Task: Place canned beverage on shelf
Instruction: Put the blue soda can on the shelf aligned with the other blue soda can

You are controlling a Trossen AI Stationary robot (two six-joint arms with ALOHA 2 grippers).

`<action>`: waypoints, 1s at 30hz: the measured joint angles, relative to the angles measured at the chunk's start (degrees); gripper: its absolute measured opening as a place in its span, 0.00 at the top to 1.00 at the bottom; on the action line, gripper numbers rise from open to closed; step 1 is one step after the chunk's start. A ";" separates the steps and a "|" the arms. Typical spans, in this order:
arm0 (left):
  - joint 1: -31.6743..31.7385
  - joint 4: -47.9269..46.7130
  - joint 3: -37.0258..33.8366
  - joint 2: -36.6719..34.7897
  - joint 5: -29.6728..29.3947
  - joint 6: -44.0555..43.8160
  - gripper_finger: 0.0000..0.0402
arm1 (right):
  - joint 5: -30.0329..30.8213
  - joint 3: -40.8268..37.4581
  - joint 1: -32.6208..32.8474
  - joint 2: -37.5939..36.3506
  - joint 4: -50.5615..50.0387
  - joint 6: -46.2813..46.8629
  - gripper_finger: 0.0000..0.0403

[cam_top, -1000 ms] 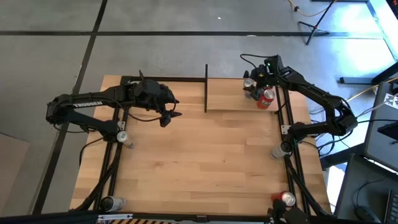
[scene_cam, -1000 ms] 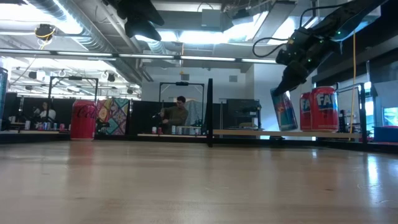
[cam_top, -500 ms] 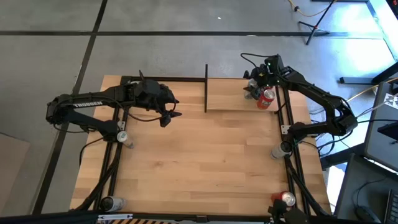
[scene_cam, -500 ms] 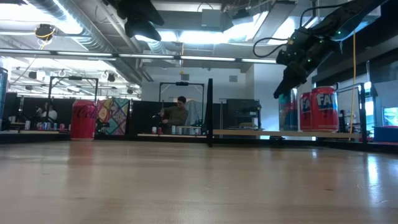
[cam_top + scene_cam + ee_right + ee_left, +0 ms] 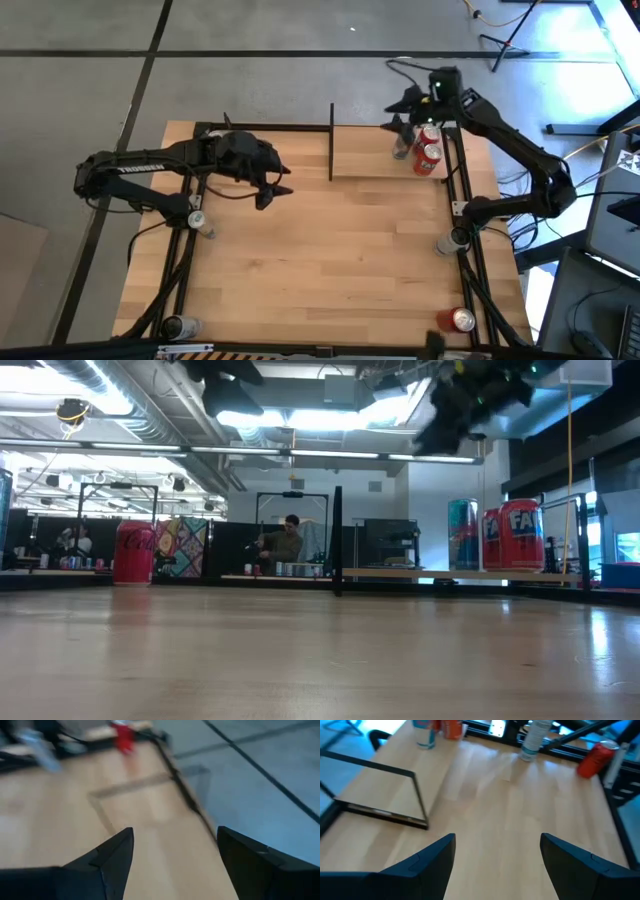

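Observation:
The shelf (image 5: 375, 155) is a small light-wood board framed by black rods at the table's far right. A blue can (image 5: 462, 534) stands upright on its base on the shelf board (image 5: 420, 573), next to two red cans (image 5: 521, 535). In the high view the blue can (image 5: 402, 146) is left of the red ones (image 5: 428, 157). My right gripper (image 5: 405, 104) is open and empty, raised above the shelf's far edge; it shows blurred in the low view (image 5: 450, 405). My left gripper (image 5: 275, 190) hovers open and empty over the table's left half.
A black upright post (image 5: 331, 140) marks the shelf's left end. Loose cans stand along the table's rails: left (image 5: 197, 220), near left (image 5: 180, 325), right (image 5: 450, 240) and a red one near right (image 5: 462, 320). A red cola can (image 5: 133, 552) shows far left in the low view.
My right gripper has set the blue can, tilted a second ago, upright on the shelf beside the red cans, let go of it, and risen up and toward the table's far edge. The can stays standing.

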 joint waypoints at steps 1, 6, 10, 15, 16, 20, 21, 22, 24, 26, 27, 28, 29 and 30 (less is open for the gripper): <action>-0.29 -0.09 0.00 0.00 0.67 -0.31 0.31 | 0.01 0.70 2.06 0.00 0.14 0.63 0.33; -1.30 -5.44 0.02 -0.71 5.38 -4.19 0.31 | 8.60 1.10 13.84 0.25 3.81 3.93 0.33; -1.24 -17.28 2.89 -2.58 6.82 -4.50 0.31 | 14.78 1.10 20.89 1.62 6.65 8.35 0.33; -1.80 -34.06 5.22 -5.90 8.57 -10.28 0.31 | 19.19 1.10 26.62 4.50 8.22 14.82 0.33; -2.10 -37.43 5.22 -6.85 8.96 -10.82 0.31 | 19.74 1.10 27.51 5.25 8.09 16.17 0.33; -3.88 -48.98 5.22 -10.97 7.66 -12.19 0.31 | 22.05 1.08 31.42 8.33 10.31 20.87 0.33; -4.17 -50.66 5.22 -11.94 7.34 -12.21 0.31 | 22.63 1.08 32.47 9.04 11.55 21.34 0.33; -4.43 -52.28 5.22 -12.85 6.94 -12.23 0.31 | 23.18 1.08 33.50 9.75 12.62 22.01 0.33; -4.84 -55.35 5.22 -14.48 6.90 -12.11 0.31 | 24.57 1.08 35.61 10.92 14.44 22.68 0.33; -5.03 -57.26 5.22 -16.26 6.23 -11.00 0.31 | 26.78 1.08 37.67 11.89 15.92 23.37 0.33; -5.02 -57.90 5.22 -17.07 5.29 -10.29 0.31 | 28.02 1.08 38.56 12.24 16.51 23.85 0.33; -5.02 -58.30 5.22 -17.76 4.35 -9.55 0.31 | 29.16 1.07 39.37 12.59 16.97 24.13 0.33; -5.02 -58.70 5.22 -18.39 3.63 -8.46 0.31 | 30.06 1.06 40.16 12.86 17.32 24.38 0.33; -5.02 -58.98 5.22 -19.05 3.18 -6.95 0.31 | 30.90 1.06 40.76 13.04 17.43 24.69 0.33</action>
